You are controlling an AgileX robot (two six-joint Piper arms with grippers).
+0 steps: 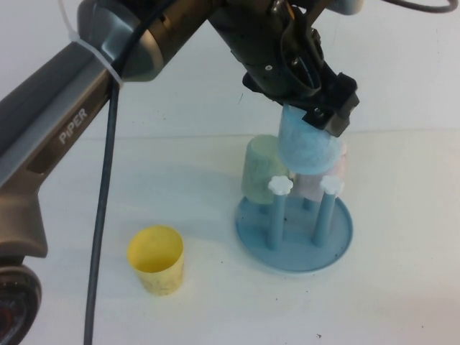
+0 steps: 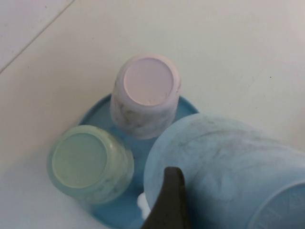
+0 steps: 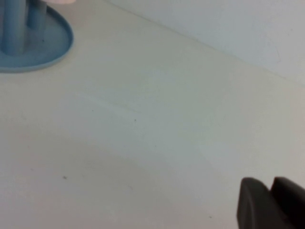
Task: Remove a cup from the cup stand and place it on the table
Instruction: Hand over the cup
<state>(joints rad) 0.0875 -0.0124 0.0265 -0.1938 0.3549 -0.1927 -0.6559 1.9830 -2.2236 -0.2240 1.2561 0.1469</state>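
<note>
Cup (image 1: pixel 307 147) is clamped upside down in the left gripper (image 1: pixel 316 108) just above the cup stand (image 1: pixel 295 248), so I'd lift straight clear of the white-knobbed pegs (image 1: pixel 280 185) before swinging toward open table (image 1: pixel 402 287); right gripper (image 3: pixel 269 202) sits low off to the side, fingers close together.
</note>
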